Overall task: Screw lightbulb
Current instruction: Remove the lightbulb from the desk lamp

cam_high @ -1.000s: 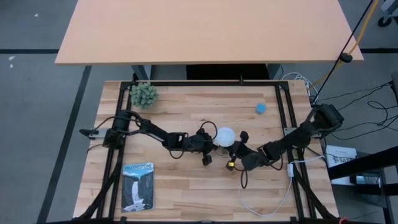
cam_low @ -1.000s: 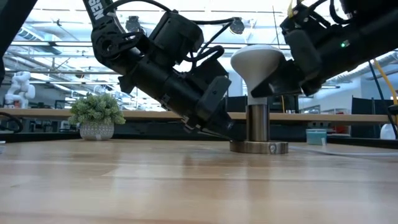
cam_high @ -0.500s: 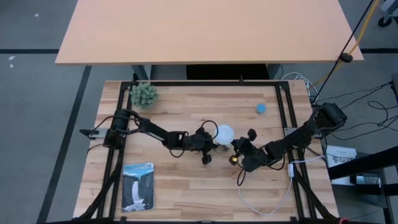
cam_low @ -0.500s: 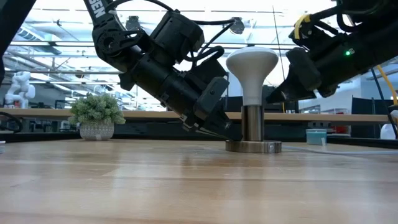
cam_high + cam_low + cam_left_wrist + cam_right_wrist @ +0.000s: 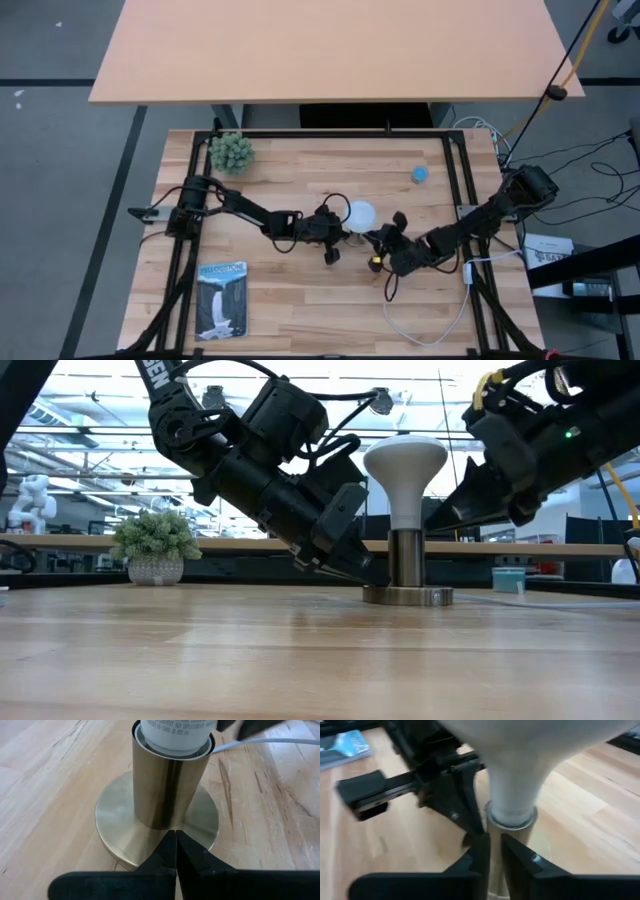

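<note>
Since a second ago, my right pincer [image 5: 385, 240] has drawn back from the lightbulb [image 5: 361, 214] to its right; its fingers now stand slightly apart, touching nothing. The lightbulb stands upright in the brass socket [image 5: 407, 572], at the centre of the counter [image 5: 300, 300]. My left pincer [image 5: 175, 851], fingers together, presses on the socket's base. The bulb's dome is cut off in my left wrist view; small print on its neck is only partly readable.
</note>
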